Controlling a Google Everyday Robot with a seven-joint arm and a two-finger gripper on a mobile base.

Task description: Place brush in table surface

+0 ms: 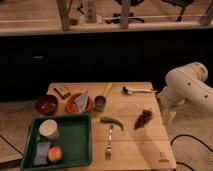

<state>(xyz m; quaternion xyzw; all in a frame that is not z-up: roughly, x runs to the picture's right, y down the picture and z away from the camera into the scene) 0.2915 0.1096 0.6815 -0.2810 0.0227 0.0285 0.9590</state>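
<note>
The brush (139, 90) lies flat on the wooden table (150, 145) near its far right edge, with a dark head on the left and a pale handle pointing right. My white arm (187, 84) reaches in from the right, just beyond the handle's end. My gripper (167, 116) seems to hang beside the table's right edge, below the arm and apart from the brush.
A green tray (75, 155) at the front left holds a white cup stack, a sponge and a peach. Also on the table are a dark bowl (46, 104), an orange bowl (79, 103), a can (100, 103), a green chili (112, 121), a dark grape bunch (143, 119) and a fork (108, 142).
</note>
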